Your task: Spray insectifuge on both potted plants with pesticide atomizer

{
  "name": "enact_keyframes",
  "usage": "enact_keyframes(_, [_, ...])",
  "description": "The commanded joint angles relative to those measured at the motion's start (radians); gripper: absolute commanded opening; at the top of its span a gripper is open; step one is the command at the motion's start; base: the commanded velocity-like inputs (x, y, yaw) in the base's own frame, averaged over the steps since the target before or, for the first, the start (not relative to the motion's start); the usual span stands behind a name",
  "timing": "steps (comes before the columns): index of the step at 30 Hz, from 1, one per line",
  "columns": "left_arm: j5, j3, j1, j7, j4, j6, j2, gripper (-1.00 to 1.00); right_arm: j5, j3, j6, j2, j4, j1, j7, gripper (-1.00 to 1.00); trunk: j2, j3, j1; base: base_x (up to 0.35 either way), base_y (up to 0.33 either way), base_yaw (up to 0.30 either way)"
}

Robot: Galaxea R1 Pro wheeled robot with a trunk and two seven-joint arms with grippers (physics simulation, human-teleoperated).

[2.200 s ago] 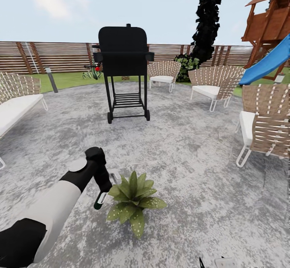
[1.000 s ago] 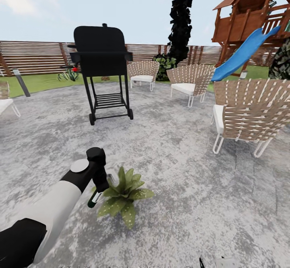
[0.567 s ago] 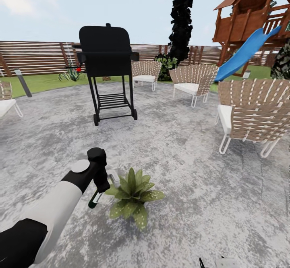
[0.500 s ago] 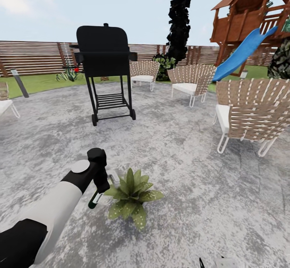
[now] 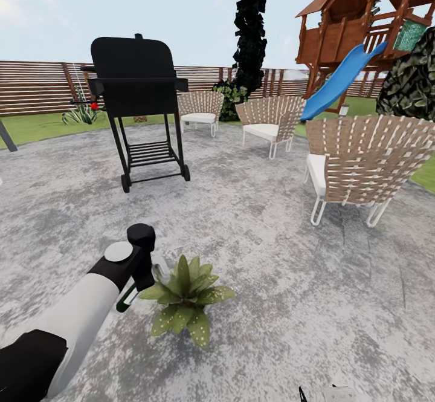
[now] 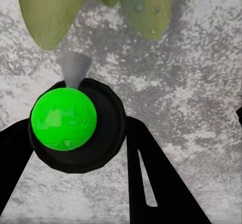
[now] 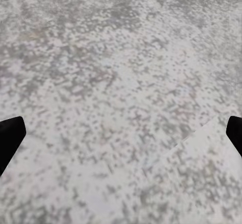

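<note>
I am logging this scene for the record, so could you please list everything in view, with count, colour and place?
Potted plant: one, green leaves with whitish specks, on the patio by the left hand.
Pesticide atomizer: one, dark green and white, held in the left hand.
Grill: one, black, far left on the patio.
Wicker chairs: three, tan with white cushions, right and rear.
Playset: one, brown with blue slide, far right.
Fence: brown slats, along the back.
Tall tree: one, dark, at the fence.
Patio: mottled grey.
Left hand: black, shut on the atomizer.
Right hand: black fingertips apart over bare patio.
</note>
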Motion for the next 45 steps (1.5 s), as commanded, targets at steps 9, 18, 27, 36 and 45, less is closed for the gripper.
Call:
enact_keyframes(9, [-0.014, -0.003, 0.001, -0.009, -0.001, 0.011, -0.008, -1.00, 0.010, -0.006, -0.004, 0.000, 0.001, -0.001, -0.003, 1.00, 0.000, -0.001, 0.000, 0.193, 0.174, 0.000])
enact_keyframes(18, [-0.014, -0.008, 0.004, -0.009, 0.001, 0.010, -0.010, -1.00, 0.010, -0.006, -0.004, 0.000, 0.001, -0.001, -0.002, 1.00, 0.000, -0.001, 0.000, 0.010, 0.008, -0.059])
enact_keyframes(27, [-0.014, -0.005, 0.006, -0.009, 0.003, 0.012, -0.003, -1.00, 0.010, -0.006, -0.004, 0.000, 0.001, -0.001, -0.003, 1.00, 0.000, -0.001, 0.000, -0.107, 0.068, -0.090])
enact_keyframes(36, [-0.014, -0.005, 0.008, -0.009, 0.004, 0.013, -0.001, -1.00, 0.010, -0.006, -0.004, 0.000, 0.001, -0.001, -0.003, 1.00, 0.000, -0.001, 0.000, -0.012, 0.144, 0.000])
enact_keyframes(45, [-0.005, 0.003, 0.025, -0.009, 0.004, 0.040, -0.004, -1.00, 0.010, -0.006, -0.004, 0.000, 0.001, -0.001, -0.002, 1.00, 0.000, -0.001, 0.000, 0.007, 0.001, 0.000])
